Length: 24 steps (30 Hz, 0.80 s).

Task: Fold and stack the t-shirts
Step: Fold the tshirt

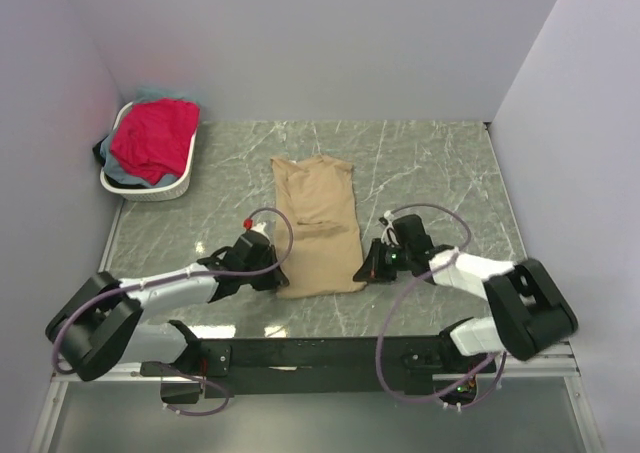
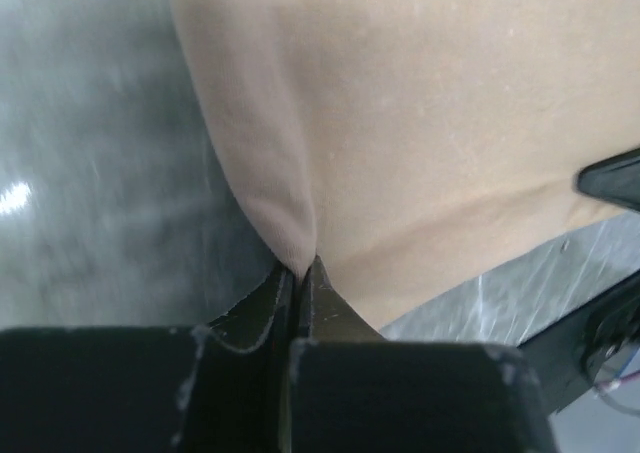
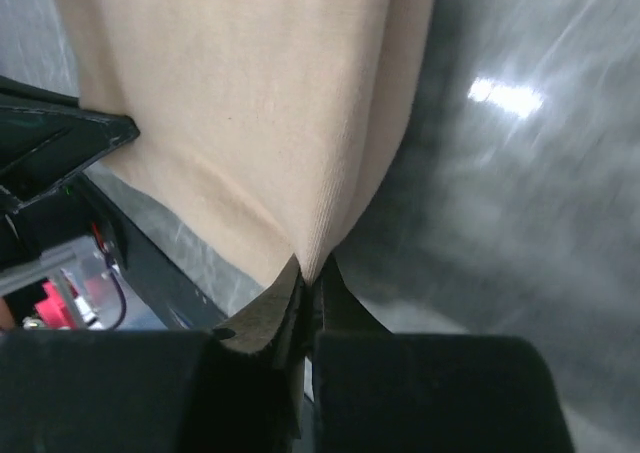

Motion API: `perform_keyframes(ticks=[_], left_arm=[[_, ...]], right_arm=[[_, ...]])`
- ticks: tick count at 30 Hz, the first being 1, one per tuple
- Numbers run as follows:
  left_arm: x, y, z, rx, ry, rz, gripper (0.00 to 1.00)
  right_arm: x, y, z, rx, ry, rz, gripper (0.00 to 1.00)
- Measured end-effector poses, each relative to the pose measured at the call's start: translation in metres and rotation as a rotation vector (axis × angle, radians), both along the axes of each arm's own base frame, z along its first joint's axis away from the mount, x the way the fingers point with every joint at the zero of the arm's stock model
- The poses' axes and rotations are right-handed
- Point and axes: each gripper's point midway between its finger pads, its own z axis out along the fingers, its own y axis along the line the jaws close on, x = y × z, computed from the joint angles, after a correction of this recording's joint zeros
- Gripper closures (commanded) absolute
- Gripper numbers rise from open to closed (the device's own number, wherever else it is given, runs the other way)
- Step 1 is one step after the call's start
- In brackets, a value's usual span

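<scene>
Tan t-shirt (image 1: 317, 223), near-left corner pinched in left jaws, near-right corner in right jaws

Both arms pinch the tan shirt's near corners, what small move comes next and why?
Probably raise both corners together off the table: the left fingers and right fingers are shut on the near hem of the tan t-shirt, which lies flat, ready for folding.

We look steeply down from above and behind the arm bases (image 1: 300, 355), which line the lower edge, taking in the whole table (image 1: 430, 163). Our wrist views sit very close, each facing along its own fingers at bottom centre: left gripper (image 2: 297, 273), right gripper (image 3: 308, 273). All three share the near hem of the tan t-shirt (image 1: 317, 228).
</scene>
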Motion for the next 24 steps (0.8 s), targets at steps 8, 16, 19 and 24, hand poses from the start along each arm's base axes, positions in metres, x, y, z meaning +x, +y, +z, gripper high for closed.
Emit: perform_keyframes(ticks=[8,16,19,24], left_arm=[[-0.056,-0.004,0.03,-0.013,0.023,-0.064,0.99],[-0.089,0.015,0.06,-0.035,0.042,-0.028,0.99],[-0.088,0.017,0.077,-0.033,0.034,-0.004,0.99],[-0.071,0.014,0.115,-0.031,-0.029,0.042,0.99]], right_arm=[[-0.046,0.009,0.044,0.033,-0.127,0.082,1.0],[-0.085,0.015,0.08,0.089,-0.181,0.115,1.0],[-0.089,0.009,0.083,0.071,-0.175,0.096,1.0],[-0.077,0.007,0.106,0.025,-0.214,0.07,1.0]])
